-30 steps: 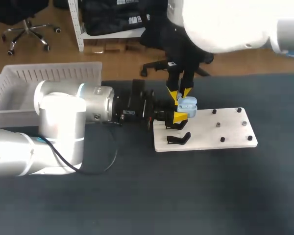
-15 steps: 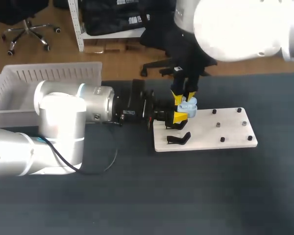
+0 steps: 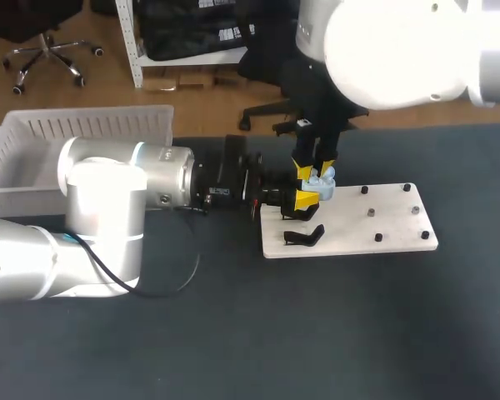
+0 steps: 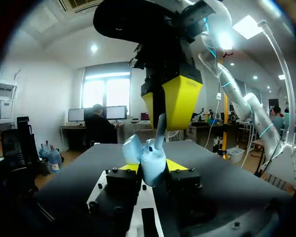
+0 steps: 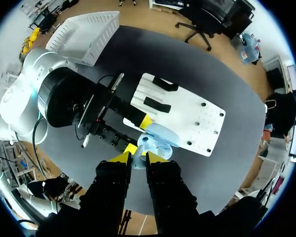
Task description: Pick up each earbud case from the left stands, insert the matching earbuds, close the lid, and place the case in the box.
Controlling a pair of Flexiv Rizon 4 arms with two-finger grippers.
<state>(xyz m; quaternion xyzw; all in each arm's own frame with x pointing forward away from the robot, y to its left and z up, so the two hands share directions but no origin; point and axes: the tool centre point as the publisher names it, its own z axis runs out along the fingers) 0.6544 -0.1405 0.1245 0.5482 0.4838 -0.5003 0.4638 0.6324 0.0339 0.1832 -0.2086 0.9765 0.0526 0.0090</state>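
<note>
- My left hand (image 3: 305,200) comes in sideways from the left, over the left end of the white board (image 3: 375,225). It is clamped on the pale-blue earbud case (image 3: 321,185), with a yellow tip pressed to each side.
- The case is held up off the board. In the left wrist view its lid (image 4: 132,148) stands open, tipped to one side.
- My right hand (image 3: 315,169) hangs straight above the case, fingers pointing down. They pinch an earbud (image 4: 160,129), and its lower end meets the open case.
- A black stand (image 3: 304,237) lies on the board just beside my left hand.
- The box (image 3: 75,133) sits at the back-left corner of the desk (image 3: 333,333), well apart from the case.
</note>
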